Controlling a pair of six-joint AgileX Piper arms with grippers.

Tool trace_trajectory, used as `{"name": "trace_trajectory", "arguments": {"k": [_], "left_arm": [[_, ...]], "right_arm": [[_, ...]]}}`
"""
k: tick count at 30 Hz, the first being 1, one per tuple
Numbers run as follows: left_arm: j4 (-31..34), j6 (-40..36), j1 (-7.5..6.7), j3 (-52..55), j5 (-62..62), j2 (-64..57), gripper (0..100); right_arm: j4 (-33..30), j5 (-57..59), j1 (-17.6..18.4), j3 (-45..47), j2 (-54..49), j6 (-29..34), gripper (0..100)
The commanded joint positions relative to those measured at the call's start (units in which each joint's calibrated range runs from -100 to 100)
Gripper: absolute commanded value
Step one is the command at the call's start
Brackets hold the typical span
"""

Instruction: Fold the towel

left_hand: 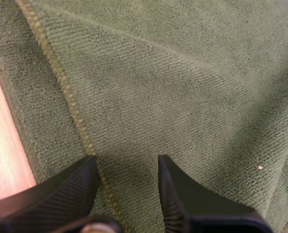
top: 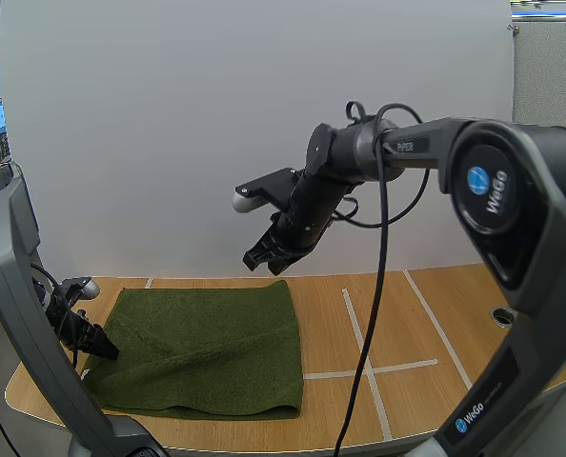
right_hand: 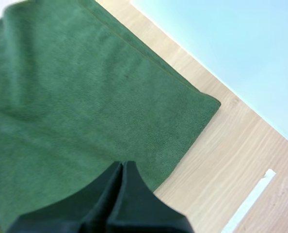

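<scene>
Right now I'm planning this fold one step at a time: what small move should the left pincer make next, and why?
Probably lower the left pincer and shut it on the stitched hem of the towel. Its fingers stand open with that hem running between them at the towel's left edge, pinching nothing, while the right pincer hangs shut, high above the towel.

Left tool (left_hand: 127, 165) low, spread; right tool (top: 264, 259) high, closed.

Towel (top: 207, 352) corner behind left arm (top: 21, 286)
</scene>
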Motion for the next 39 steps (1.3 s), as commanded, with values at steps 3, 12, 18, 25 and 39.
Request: {"name": "trace_trajectory", "arguments": {"k": [3, 12, 18, 25, 39], "left_arm": [[0.3, 0.1, 0.03, -1.9, 2.5, 0.6, 65], [0.4, -0.5, 0.03, -2.4, 5.7, 0.6, 11], [0.4, -0.5, 0.03, -2.4, 6.5, 0.6, 0], [0.5, -0.6, 0.19, -3.7, 7.3, -1.4, 0], [-1.6, -1.9, 0.18, -4.9, 4.2, -1.6, 68]], "right_arm": [[0.0, 4.2, -0.1, 0.0, -4.2, -0.5, 0], [0.0, 6.1, -0.1, 0.0, -4.4, -0.5, 0], [0.0, 6.1, -0.1, 0.0, -4.4, -0.5, 0], [0.0, 7.7, -0.1, 0.0, -4.4, -0.5, 0], [0.0, 12.3, -0.1, 0.0, -4.4, -0.5, 0]]}}
